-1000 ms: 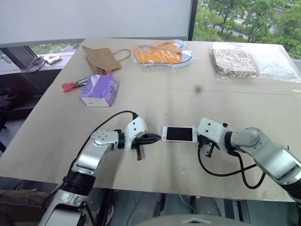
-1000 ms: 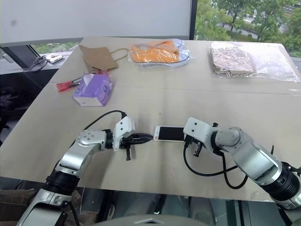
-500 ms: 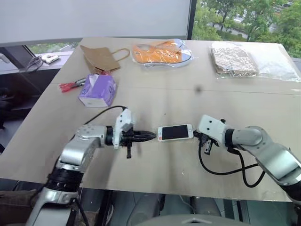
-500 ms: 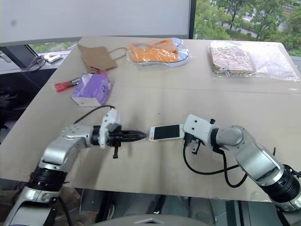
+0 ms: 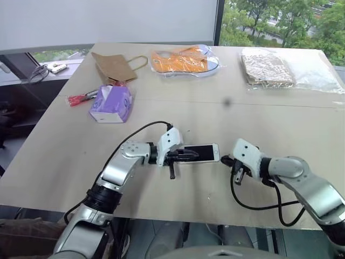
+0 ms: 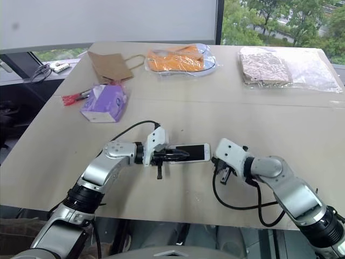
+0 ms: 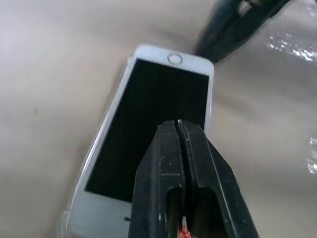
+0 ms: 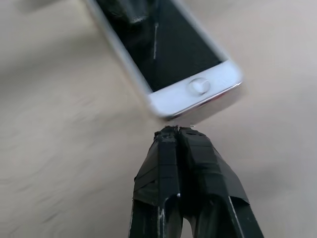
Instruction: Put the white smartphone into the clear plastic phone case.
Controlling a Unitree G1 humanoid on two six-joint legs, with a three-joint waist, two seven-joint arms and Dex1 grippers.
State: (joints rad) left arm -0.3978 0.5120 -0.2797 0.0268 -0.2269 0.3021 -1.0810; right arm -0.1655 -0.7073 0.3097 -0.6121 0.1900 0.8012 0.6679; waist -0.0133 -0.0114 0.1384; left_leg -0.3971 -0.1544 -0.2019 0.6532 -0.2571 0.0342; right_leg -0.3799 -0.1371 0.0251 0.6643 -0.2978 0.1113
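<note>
1. While the wide beige table (image 5: 64, 140) carries a purple tissue pack (image 5: 112, 102) at upper left, a brown paper bag (image 5: 114, 66) and an orange bagged item (image 5: 183, 59) along the top, and a clear bag of goods (image 5: 280, 67) at upper right, the work sits at lower centre of the head views.
2. The white smartphone (image 5: 202, 152) lies screen-up there, between the two grippers.
3. The clear plastic phone case (image 7: 101, 144) shows as a thin glossy lip along the phone's edge in the left wrist view, so the phone looks to be lying in it; whether it is fully snapped in, I cannot tell.
4. The left gripper (image 5: 186, 155) has its fingers pressed together, holding nothing, and their tip reaches over the dark screen. Whether it touches the glass is unclear.
5. The right gripper (image 8: 177, 130) is likewise closed and empty, its tip just beside the home-button end of the phone.
6. My judgement: this is the seating step. The next move calls for gentle downward pressure along the phone's edges while the right tip braces the end, so nothing slides.
</note>
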